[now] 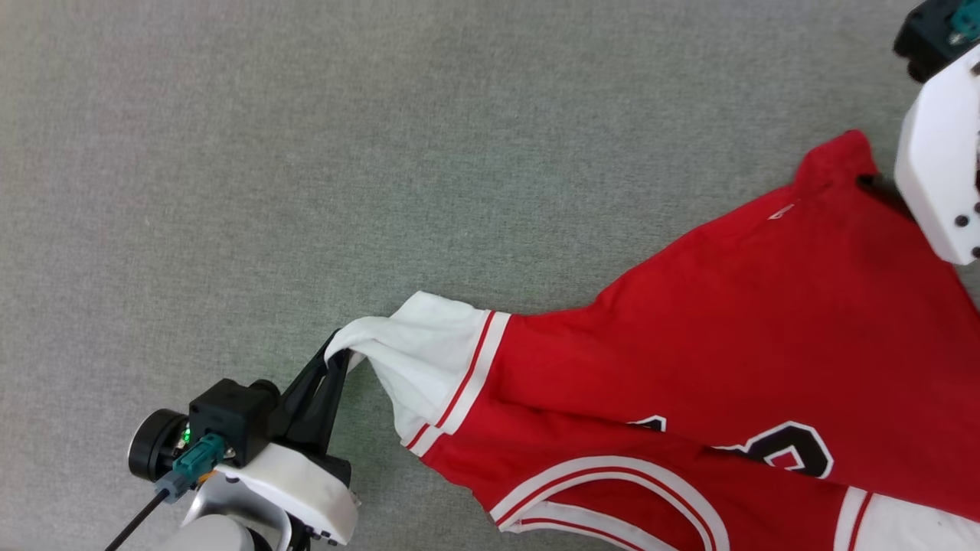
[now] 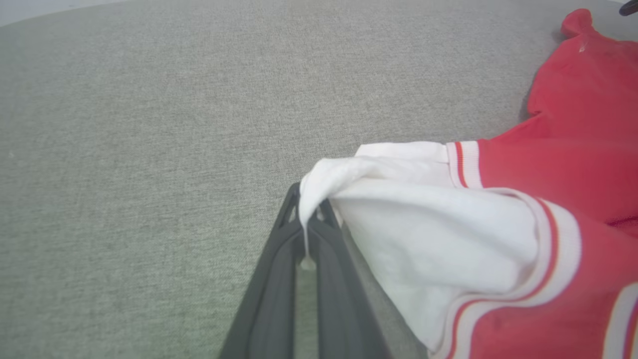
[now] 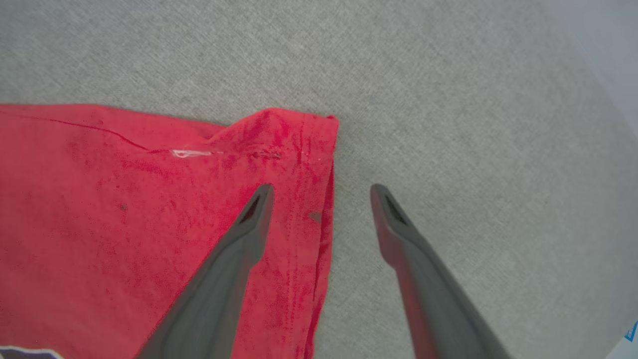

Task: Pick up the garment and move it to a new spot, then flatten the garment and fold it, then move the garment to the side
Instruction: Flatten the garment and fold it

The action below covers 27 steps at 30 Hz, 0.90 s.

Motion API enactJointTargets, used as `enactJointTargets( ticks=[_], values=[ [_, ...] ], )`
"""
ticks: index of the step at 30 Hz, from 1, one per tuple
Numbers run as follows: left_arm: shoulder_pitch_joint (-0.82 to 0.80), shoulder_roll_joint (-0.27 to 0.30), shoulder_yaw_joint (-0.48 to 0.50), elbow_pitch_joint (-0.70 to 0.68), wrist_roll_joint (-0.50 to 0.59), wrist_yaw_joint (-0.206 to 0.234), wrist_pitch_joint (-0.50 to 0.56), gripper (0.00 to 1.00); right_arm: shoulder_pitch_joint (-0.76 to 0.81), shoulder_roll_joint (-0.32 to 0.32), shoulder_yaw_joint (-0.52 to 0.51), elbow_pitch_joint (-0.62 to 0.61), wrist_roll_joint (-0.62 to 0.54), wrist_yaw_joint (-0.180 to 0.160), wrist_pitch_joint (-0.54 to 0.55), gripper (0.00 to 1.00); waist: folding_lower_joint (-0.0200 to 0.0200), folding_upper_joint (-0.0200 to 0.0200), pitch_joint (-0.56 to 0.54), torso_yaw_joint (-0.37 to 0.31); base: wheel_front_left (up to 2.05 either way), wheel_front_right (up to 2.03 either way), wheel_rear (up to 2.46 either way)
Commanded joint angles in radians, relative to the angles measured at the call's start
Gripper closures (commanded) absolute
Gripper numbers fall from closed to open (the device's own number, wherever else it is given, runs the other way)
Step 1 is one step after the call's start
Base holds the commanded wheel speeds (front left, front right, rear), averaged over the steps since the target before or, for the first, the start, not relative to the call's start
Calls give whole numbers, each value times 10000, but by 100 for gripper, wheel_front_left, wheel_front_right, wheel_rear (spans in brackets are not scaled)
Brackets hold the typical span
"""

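One grey woven table [image 1: 383,153] carries a single garment [image 1: 727,306], red with white sleeves, spread across its right side. Two end effectors attend it. The left end effector [image 1: 337,356] is pinched closed on the tip of the white sleeve [image 1: 429,352]. The right end effector [image 3: 323,192] stands wide apart and holds nothing, with one finger over the garment's red corner and the other over bare table.

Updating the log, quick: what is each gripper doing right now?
Left gripper: shut on the white sleeve of the garment.
Right gripper: open, holding nothing, poised over the garment's red corner.
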Motion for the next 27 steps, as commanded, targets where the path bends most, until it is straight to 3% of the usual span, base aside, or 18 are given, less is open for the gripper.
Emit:
enactJointTargets(
  ticks=[1, 12, 13, 14, 19, 27],
  values=[
    [-206, -123, 2, 35, 99, -43, -60, 100, -194, 121, 360, 352, -100, -3, -93, 0, 0, 0, 453, 297, 0, 0, 0],
    [-517, -439, -14, 335, 243, -235, -90, 100, 628, -369, 2472, 1269, 495, 11, -437, 0, 0, 0, 743, 494, 0, 0, 0],
    [-518, -456, -10, 370, 236, -226, -84, 100, 603, -427, 2578, 1270, 567, 12, -486, 72, 0, 0, 703, 474, 0, 0, 0],
    [-520, -469, -21, 410, 242, -240, -87, 100, 531, -469, 2627, 1287, 615, 12, -581, 100, 0, 0, 638, 453, 0, 0, 0],
    [-444, -522, -65, 568, 242, -254, -88, 100, -124, -342, 2570, 1322, 673, -5, -1701, 100, 0, 0, 6, 201, 0, 0, 0],
    [-350, -33, 245, 540, 151, -82, -44, 100, -506, -385, 2875, 974, 1053, -5, -4114, 100, 0, 0, -1434, -332, 0, 0, 0]
  ],
)
